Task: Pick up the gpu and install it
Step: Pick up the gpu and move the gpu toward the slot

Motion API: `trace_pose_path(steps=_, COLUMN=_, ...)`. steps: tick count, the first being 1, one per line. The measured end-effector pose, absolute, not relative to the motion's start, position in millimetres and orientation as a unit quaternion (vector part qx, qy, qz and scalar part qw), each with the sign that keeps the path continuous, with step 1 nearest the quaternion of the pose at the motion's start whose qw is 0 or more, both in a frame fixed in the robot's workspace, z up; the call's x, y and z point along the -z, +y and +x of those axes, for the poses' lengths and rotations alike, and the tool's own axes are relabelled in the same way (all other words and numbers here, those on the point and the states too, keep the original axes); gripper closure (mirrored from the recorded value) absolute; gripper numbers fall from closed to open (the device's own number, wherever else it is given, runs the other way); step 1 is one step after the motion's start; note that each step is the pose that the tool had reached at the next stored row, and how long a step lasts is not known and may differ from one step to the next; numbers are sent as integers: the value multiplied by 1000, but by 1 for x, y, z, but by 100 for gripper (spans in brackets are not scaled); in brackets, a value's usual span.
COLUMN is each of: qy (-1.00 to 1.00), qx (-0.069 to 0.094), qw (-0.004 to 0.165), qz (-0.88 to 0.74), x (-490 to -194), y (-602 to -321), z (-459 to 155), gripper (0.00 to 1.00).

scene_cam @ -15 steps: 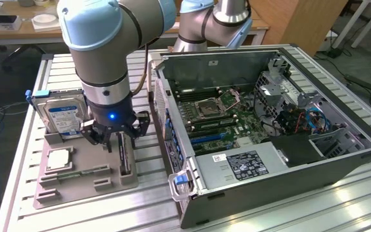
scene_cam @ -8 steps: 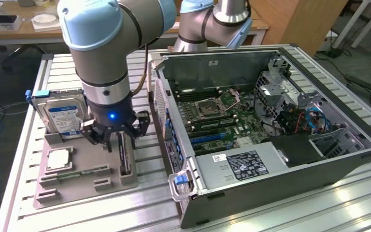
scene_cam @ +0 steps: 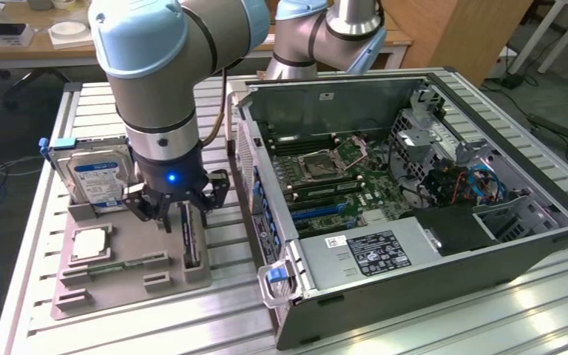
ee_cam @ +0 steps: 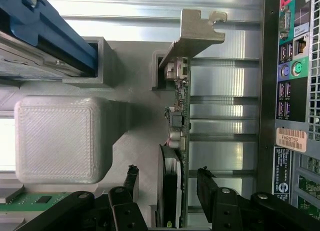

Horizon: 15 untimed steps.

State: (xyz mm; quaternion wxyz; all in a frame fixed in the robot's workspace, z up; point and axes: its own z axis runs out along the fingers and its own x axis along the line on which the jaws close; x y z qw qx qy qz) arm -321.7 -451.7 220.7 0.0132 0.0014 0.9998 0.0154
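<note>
- The arm's black fingers (scene_cam: 205, 207) hang spread as wide as they go, low over a grey plastic holder tray (scene_cam: 116, 296). The tray sits towards the exterior view's left on the slatted aluminium worktop (scene_cam: 461, 325).
- They grip nothing. One finger stands on each side of the gpu (scene_cam: 191, 240), a thin dark expansion card set on edge in a slot of the tray, just beside the open computer case (scene_cam: 442, 274).
- From the wrist, the fingers (ee_cam: 205, 186) straddle the gpu (ee_cam: 182, 121). Bare tray shows in the gap on the fan side and slatted worktop on the other, so neither pad touches the card. The gap looks narrower on the circuit-board side than on the fan side.
- The wrist view gives the card edge-on: a green board edge with small components and a black round fan housing (ee_cam: 167, 191) lying between the fingers. A bent silver metal bracket (ee_cam: 197, 28) sits at the end away from them.
- That view also catches a ribbed grey printed block (ee_cam: 60, 138) of the tray and a blue plastic rail (ee_cam: 45, 31). The case's rear port panel (ee_cam: 290, 81) shows too, with coloured sockets and an orange sticker.
- The exterior view gives the wider layout. A boxy silver hard drive with a blue-white label (scene_cam: 97, 177) stands upright in the tray.
- A square silver processor chip (scene_cam: 89, 244) and a narrow green memory stick (scene_cam: 126, 262) lie flat nearer the front.
- Only from outside do I see the case lying on its side with the panel off and its green motherboard (scene_cam: 353, 185) exposed.
</note>
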Motion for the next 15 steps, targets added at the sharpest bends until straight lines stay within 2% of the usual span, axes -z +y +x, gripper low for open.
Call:
trace_pose_path(steps=6, qy=1000, qx=-15, qw=13, qz=1, x=-221, y=-452, z=-322, gripper=42)
trace_pose_path(steps=7, qy=1000, qx=-15, qw=13, qz=1, x=-221, y=-452, z=-322, gripper=49)
trace_pose_path(steps=10, qy=1000, qx=-15, qw=13, qz=1, x=-221, y=-452, z=-322, gripper=51)
trace_pose_path(steps=11, qy=1000, qx=-15, qw=13, qz=1, x=-221, y=-452, z=-322, gripper=58)
trace_pose_path(steps=15, qy=1000, qx=-15, qw=13, qz=1, x=-221, y=-452, z=-322, gripper=58)
